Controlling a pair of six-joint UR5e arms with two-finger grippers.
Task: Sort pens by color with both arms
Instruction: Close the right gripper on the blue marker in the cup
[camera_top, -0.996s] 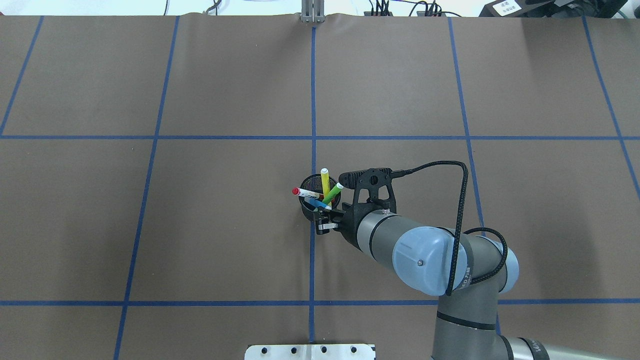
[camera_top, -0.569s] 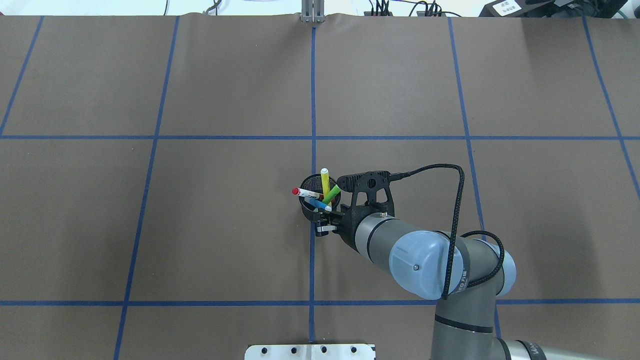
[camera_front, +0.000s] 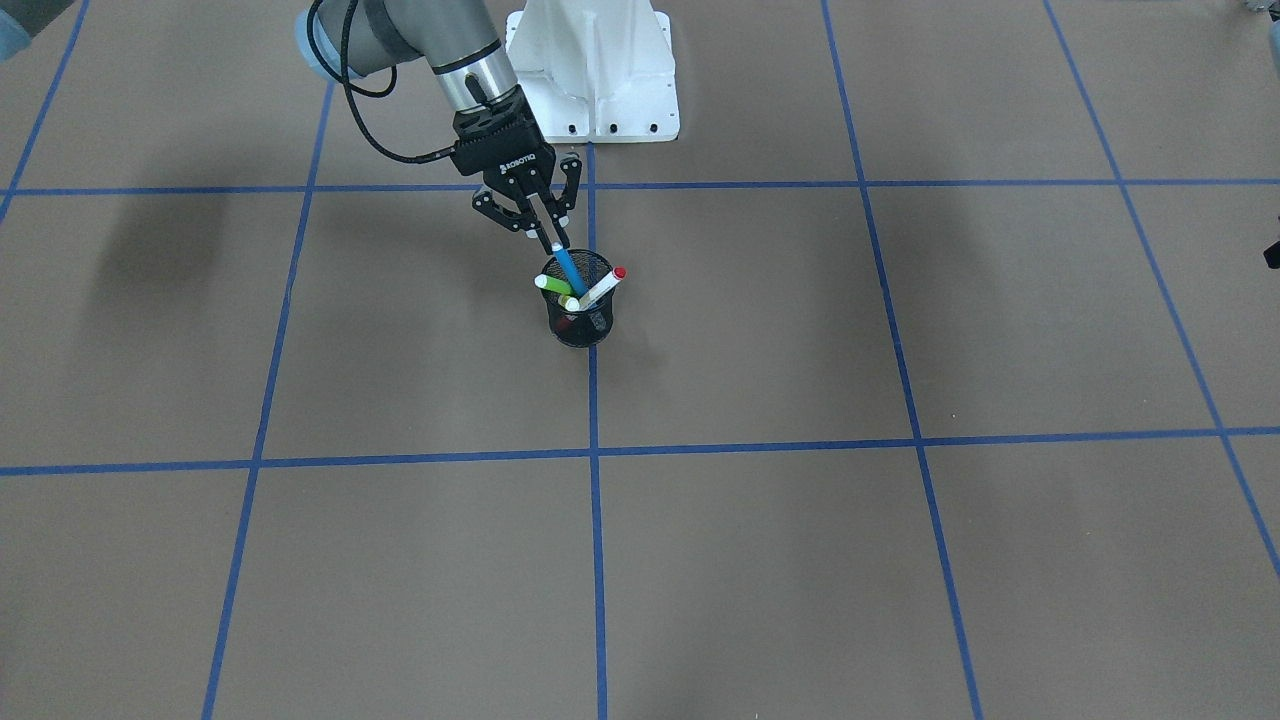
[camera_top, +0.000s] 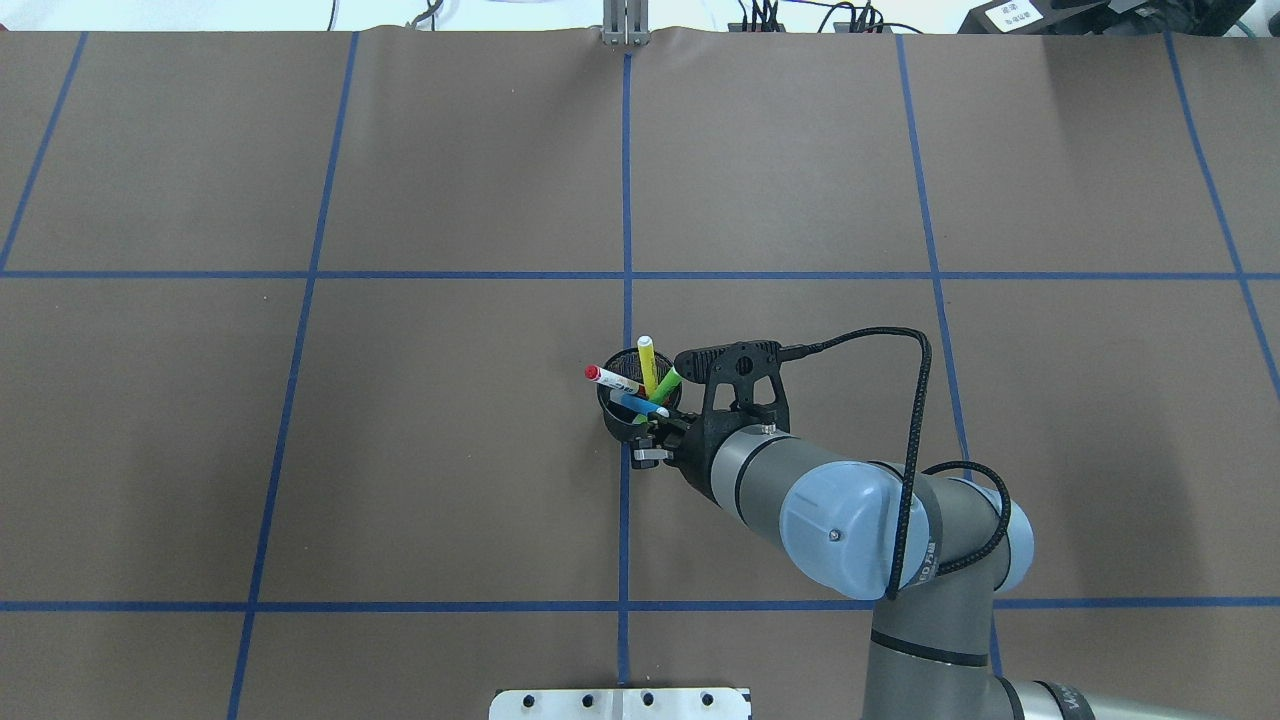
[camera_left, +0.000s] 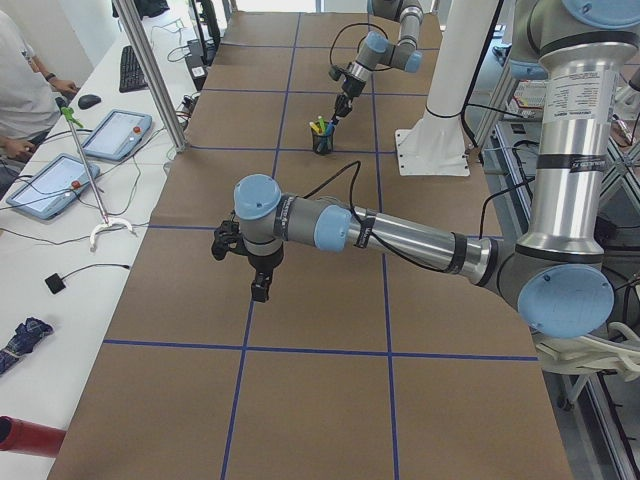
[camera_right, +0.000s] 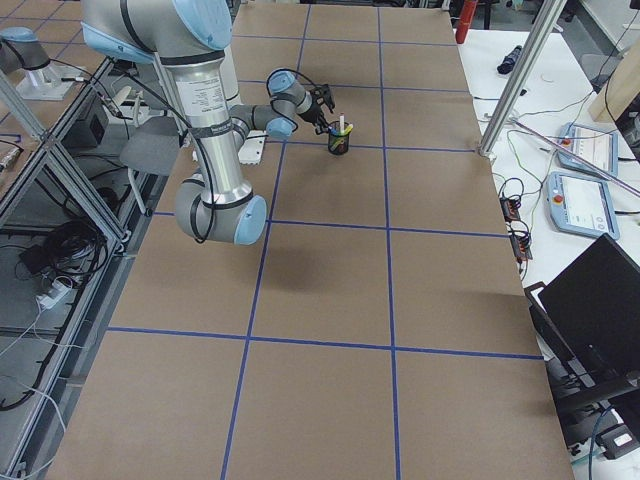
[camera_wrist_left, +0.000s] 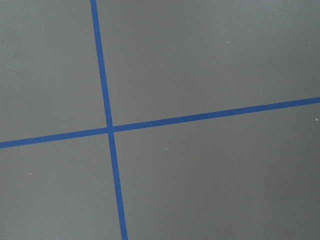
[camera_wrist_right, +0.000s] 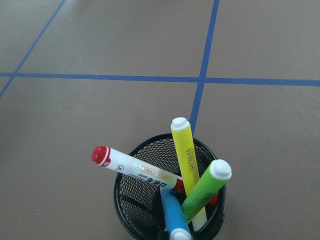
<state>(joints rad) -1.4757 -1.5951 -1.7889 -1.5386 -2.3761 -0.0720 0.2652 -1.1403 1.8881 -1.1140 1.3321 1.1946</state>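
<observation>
I take the step in hand to be drawing the blue pen out of the cup. All four pens stand in that cup, so none is sorted yet.

My right arm reaches in from the base side of the cup. Its jaws tilt down and are nearly closed just above the cup's rim. The pale top of the blue pen points up between them. I cannot tell whether either pad touches it.

To do this well, I should have the pen's top centred in the gap, so both sides bear on it together and neither pushes it over. My grip should be just below the pale end, high above the cup's rim.

In my wrist view the green pen leans across the blue one inside the cup. The yellow pen stands just behind them, and the white pen with its red cap slants off to the cup's far side. I judge a straight vertical pull would rake those neighbours. I should draw the blue pen out slowly along its own lean.

The mesh cup looks light, so a snag could slide or tip it on the surface. If it stirs, I should ease off.

My left arm hangs well apart from the cup, over bare surface and crossed tape lines. I cannot tell how its jaws stand.
</observation>
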